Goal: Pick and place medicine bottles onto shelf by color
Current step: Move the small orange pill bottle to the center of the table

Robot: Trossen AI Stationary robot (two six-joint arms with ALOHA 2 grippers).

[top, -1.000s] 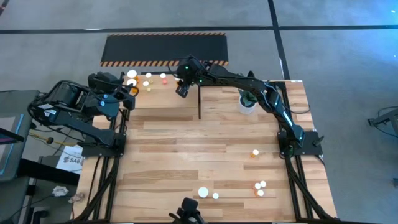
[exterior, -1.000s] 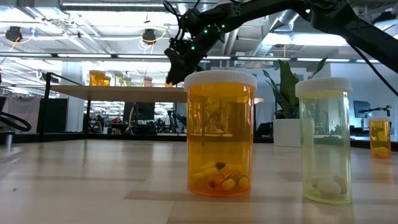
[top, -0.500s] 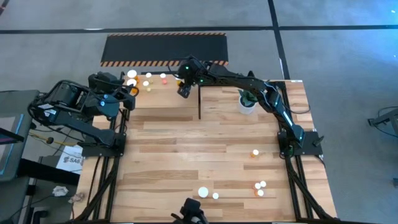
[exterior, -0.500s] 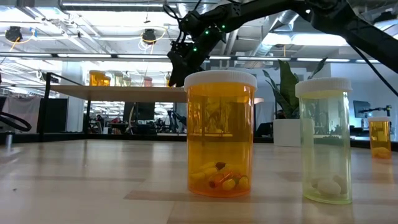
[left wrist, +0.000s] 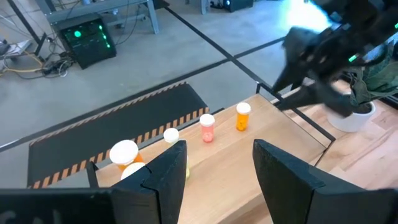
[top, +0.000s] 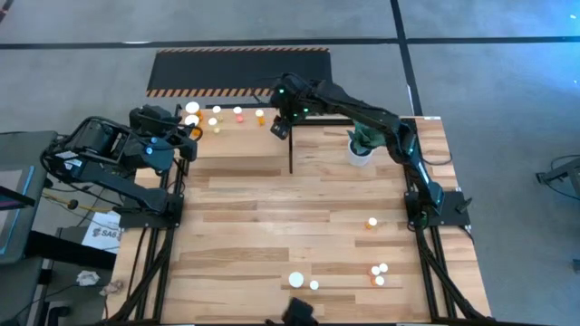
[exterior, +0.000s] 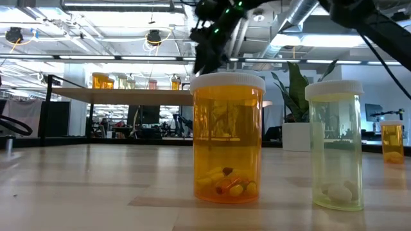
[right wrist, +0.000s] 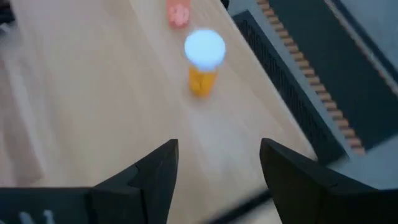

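The light-wood shelf (top: 231,145) stands at the table's far left. Several small white-capped medicine bottles stand upright on its top: an orange one (right wrist: 203,68) at the right end of the row, then a pinkish one (left wrist: 207,128), a yellowish one (left wrist: 171,135) and a larger orange one (left wrist: 124,154). My right gripper (top: 281,127) hovers open just right of the orange bottle (top: 260,116), touching nothing. My left gripper (left wrist: 217,171) waits open at the shelf's left end. More bottles (top: 378,273) stand on the table's near part.
A white pot with a green plant (top: 360,149) stands right of the shelf, under my right arm. A black mat with orange-striped edges (top: 240,71) lies beyond the table. A large orange bottle (exterior: 228,138) and a yellowish one (exterior: 334,144) stand near the front edge.
My right gripper has let go of the orange bottle, which now stands alone at the right end of the shelf's row. The gripper has risen and drawn back toward the table's right edge, tipping as it went.
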